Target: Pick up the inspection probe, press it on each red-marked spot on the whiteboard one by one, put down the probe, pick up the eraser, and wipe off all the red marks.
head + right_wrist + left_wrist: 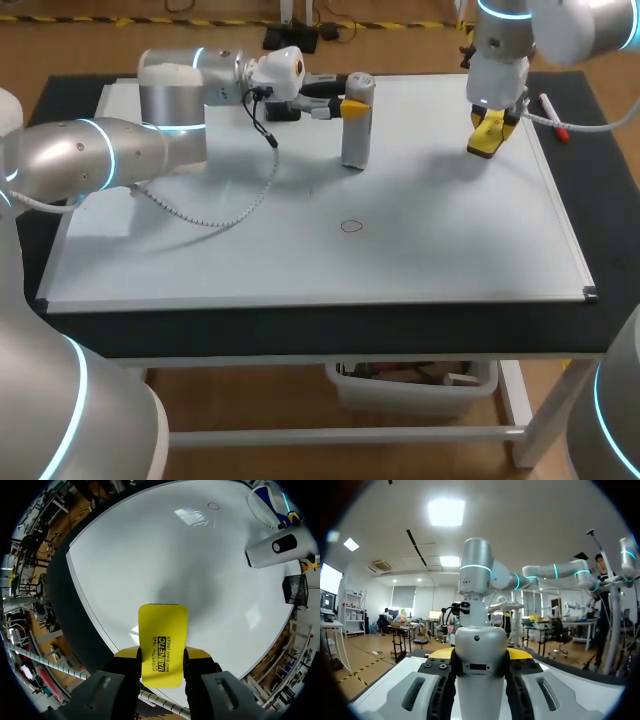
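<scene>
Your right gripper point(161, 654) clamps the yellow eraser point(163, 635) over the whiteboard's point(450, 250) far right, the lone visible red mark point(350, 226) lying to the left toward centre, while your left gripper point(480, 654) grips the upright probe point(357, 125).

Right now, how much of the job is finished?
Both tools are picked up. The left hand holds the silver cylinder-shaped probe upright at the far side of the white whiteboard. The right hand holds the flat yellow eraser. One small red ring mark shows on the board, so wiping is left. I cannot tell whether the probe has pressed it yet.
</scene>
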Robot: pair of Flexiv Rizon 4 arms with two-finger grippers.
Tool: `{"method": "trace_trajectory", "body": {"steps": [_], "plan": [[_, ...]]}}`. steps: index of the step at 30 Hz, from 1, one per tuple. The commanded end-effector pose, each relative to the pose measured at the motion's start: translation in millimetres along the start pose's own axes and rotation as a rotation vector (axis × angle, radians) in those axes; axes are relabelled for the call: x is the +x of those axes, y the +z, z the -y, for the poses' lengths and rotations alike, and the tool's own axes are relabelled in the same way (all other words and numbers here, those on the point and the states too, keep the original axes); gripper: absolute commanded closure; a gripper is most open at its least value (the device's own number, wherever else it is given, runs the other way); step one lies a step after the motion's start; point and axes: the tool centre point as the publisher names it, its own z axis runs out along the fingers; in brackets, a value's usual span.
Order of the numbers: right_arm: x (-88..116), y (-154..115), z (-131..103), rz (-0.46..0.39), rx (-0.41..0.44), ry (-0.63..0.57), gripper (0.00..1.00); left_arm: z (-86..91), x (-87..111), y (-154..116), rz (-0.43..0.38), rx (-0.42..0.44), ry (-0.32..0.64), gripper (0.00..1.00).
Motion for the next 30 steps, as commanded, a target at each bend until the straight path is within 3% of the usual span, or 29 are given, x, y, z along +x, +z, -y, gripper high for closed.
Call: {"method": "trace_trajectory", "body": {"steps": [1, 14, 30], "plan": [[0.3, -1.1, 0.5, -0.003, 0.001, -0.001, 1.0, 5.4, -0.7, 1.2, -0.004, -0.001, 0.006, 1.0], [0.3, -1.1, 0.5, -0.003, 0.001, -0.001, 1.0, 28.1, -6.2, -10.0, 0.019, 0.01, 0.032, 1.0], [0.3, -1.1, 0.5, -0.003, 0.001, -0.001, 1.0, 54.1, -12.0, -71.8, 0.146, 0.027, 0.059, 1.0]]}}
